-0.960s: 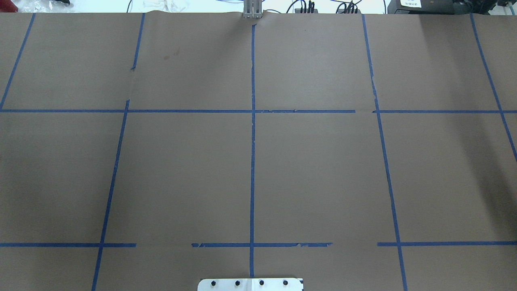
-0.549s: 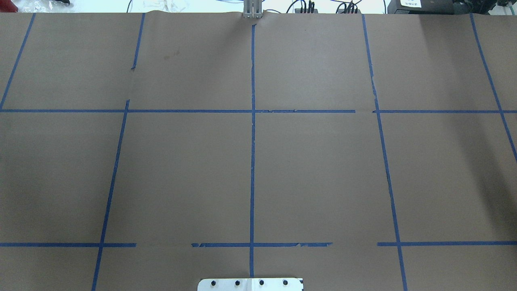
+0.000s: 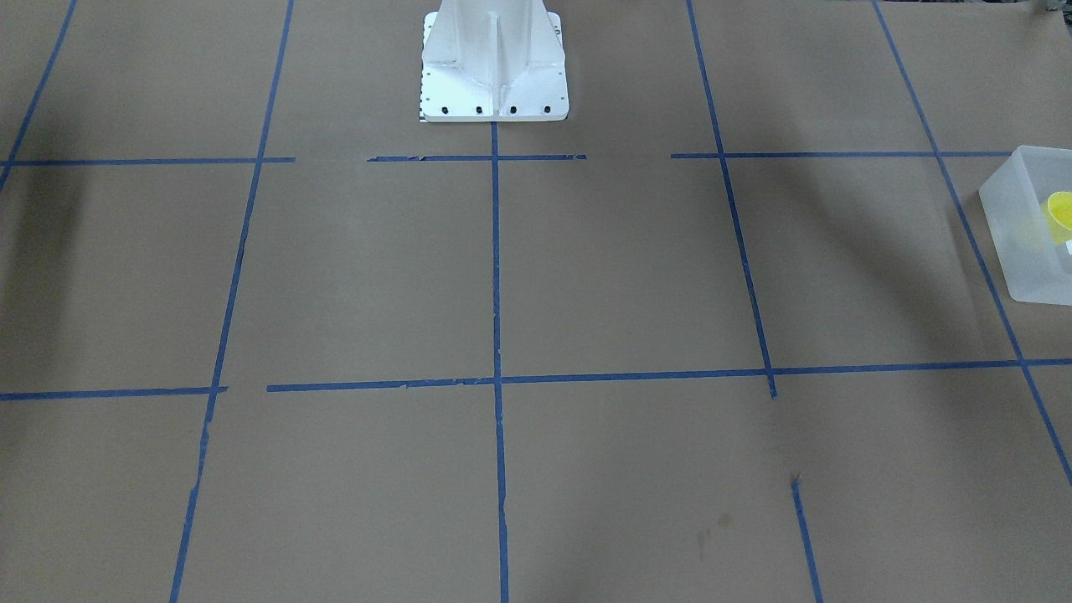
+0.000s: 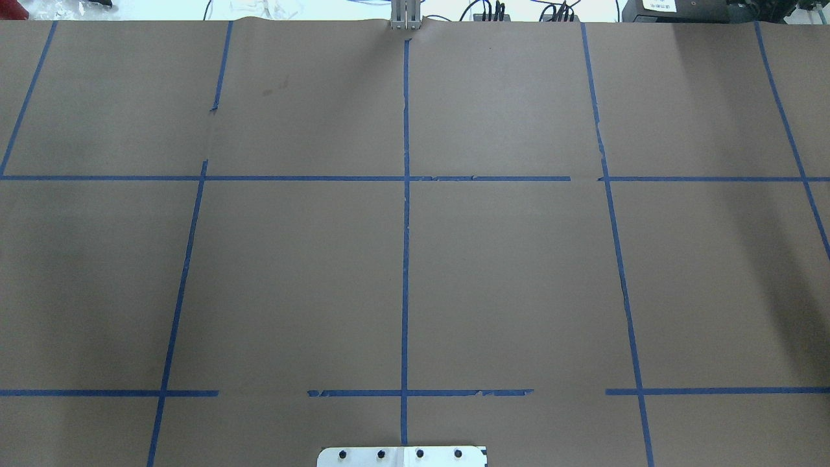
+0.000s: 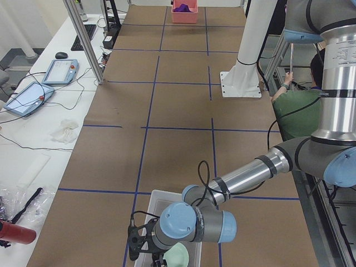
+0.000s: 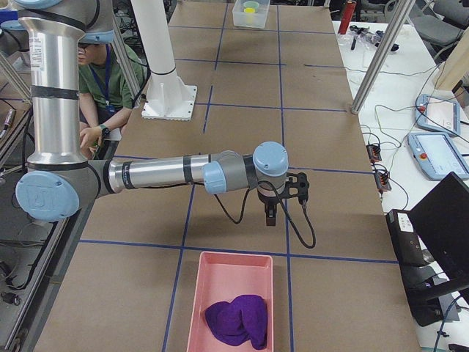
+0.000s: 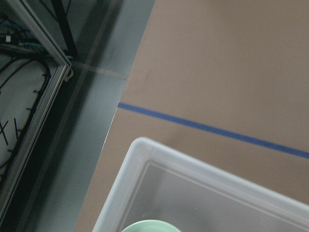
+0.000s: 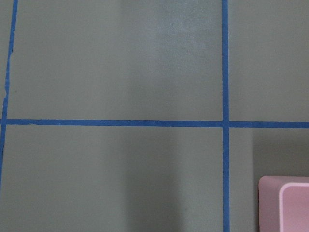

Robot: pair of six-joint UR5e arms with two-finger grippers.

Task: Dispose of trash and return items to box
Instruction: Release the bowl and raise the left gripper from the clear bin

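The frosted-white box (image 3: 1017,230) stands at the table's end on my left. The yellow cup (image 3: 1060,213) lies inside it; it also shows far off in the exterior right view (image 6: 251,8). In the exterior left view my left gripper (image 5: 156,257) hangs over the box (image 5: 167,203), right by a pale green bowl (image 5: 179,256). I cannot tell whether it is open, shut or holding the bowl. The left wrist view shows the box rim (image 7: 145,145) and the bowl's edge (image 7: 152,225). My right gripper (image 6: 270,217) hovers above the paper near a pink tray (image 6: 231,282); its state is unclear.
The pink tray holds a purple cloth (image 6: 236,320); its corner shows in the right wrist view (image 8: 285,203). The robot's white base (image 3: 494,75) stands at the table's middle edge. A seated person (image 6: 99,81) is behind the robot. Blue tape lines cross the brown paper.
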